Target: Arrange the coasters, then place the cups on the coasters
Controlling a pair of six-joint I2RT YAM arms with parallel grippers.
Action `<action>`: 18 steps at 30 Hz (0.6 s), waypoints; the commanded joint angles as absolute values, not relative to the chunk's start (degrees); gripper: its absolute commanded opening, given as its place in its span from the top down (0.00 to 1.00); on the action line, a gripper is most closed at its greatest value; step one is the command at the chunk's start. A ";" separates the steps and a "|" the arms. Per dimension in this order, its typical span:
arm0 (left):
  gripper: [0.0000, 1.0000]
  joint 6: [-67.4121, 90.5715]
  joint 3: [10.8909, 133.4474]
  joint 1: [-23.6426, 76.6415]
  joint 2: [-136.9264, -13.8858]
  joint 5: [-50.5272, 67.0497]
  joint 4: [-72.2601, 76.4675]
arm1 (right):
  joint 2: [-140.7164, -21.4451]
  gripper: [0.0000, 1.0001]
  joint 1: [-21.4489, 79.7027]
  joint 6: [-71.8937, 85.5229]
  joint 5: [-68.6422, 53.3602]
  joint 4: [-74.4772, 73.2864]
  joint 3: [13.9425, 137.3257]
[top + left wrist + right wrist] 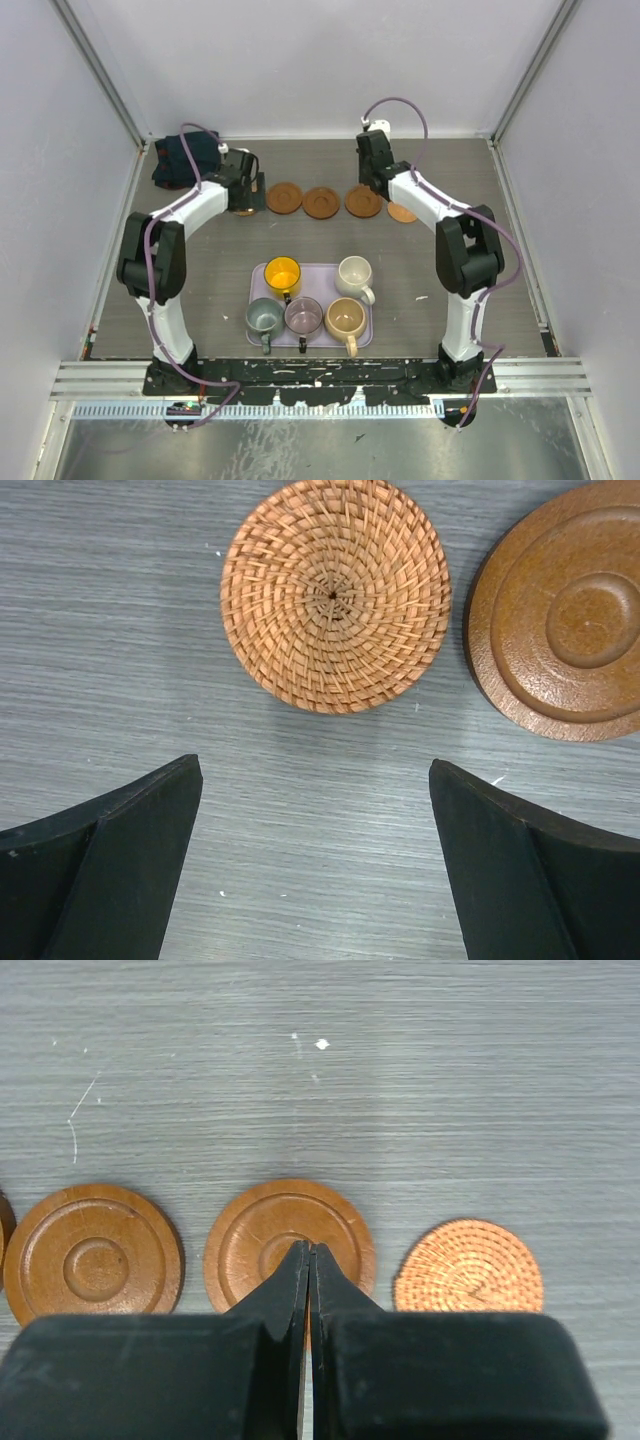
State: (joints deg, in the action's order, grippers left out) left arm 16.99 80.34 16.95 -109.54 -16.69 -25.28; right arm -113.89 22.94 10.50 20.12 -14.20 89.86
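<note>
Well behind both sets of jaws, the cups [303, 315] sit on the lilac tray [318, 270]. They look hard, glazed and slippery, so pinch a wall at the rim.

Your left gripper [312, 770] stands spread wide and empty. Just ahead of its gap lies a woven coaster [335, 595], probably light and grippy. It lies flat, so straddle it edge to edge. A brown coaster [570, 620] lies just beside it, ahead of the right-hand finger.

Your right gripper [310, 1250] is pressed together, holding nothing, with its tips over a rimmed coaster [250, 1250]. That one is likely stiff and smooth, so catch its raised rim. A second woven coaster [468, 1265] lies to the jaws' right.
</note>
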 commanded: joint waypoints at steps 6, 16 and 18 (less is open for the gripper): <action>0.02 15.64 80.40 13.44 -106.82 -17.86 -23.48 | -106.48 0.99 16.56 16.45 24.12 -13.91 78.66; 0.02 13.80 87.27 12.56 -114.91 -21.53 -23.40 | -107.14 0.99 13.54 16.61 22.74 -12.39 75.10; 0.02 13.82 88.35 12.55 -116.93 -21.38 -23.64 | -107.79 0.99 13.46 16.61 22.72 -12.32 75.13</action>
State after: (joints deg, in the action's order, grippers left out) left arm 14.72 84.88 12.36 -113.97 -19.51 -24.18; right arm -108.75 13.10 15.64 22.61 -14.92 74.30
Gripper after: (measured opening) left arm 0.979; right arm 0.049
